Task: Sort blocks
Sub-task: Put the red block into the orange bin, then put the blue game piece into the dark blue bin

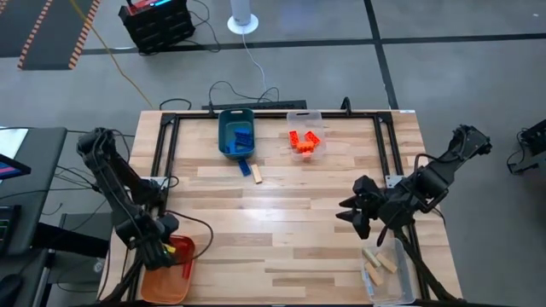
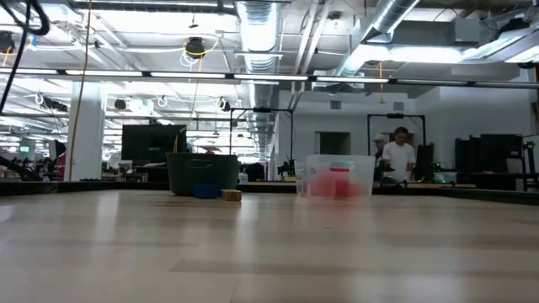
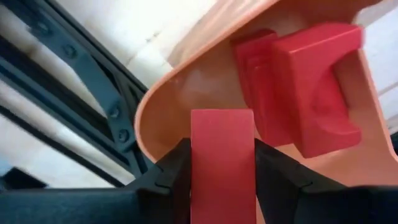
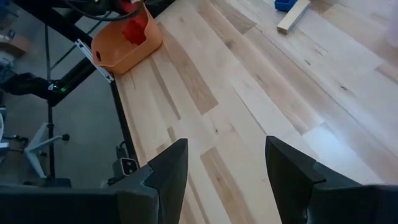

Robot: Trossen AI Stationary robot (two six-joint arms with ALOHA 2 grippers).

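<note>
Left hand [image 3: 222, 180] closed on a red block [image 3: 222, 163], held over the inside of the orange bin [image 3: 186, 93] at the near left corner of the bench [image 1: 290, 230]. Already in that bin: red blocks, one with an arch cut [image 3: 317, 87], just beside the drop point. Right hand [image 4: 227, 168] open and empty, hovering above bare boards at the right side. A plain wood block [image 1: 257, 174] and a blue block [image 1: 244, 165] lying on the bench, just in front of the teal bin [image 1: 229, 136]; orange blocks [image 1: 303, 141] in the clear bin [image 1: 304, 117]; wood blocks [image 1: 379, 261] in another clear bin [image 1: 401, 281] at the near right.

Risks, as judged from here:
- Release close to the bin wall: possible bounce off the rim and out over the bench edge, since the bin sits at the very corner.
- Landing on the arch piece: possible tumble, or a block left leaning on the wall.
- Opening too little: block perhaps sticking to one finger [image 3: 280, 174] and dragged back out.
- Pushing lower: bin possibly nudged off the corner.
</note>
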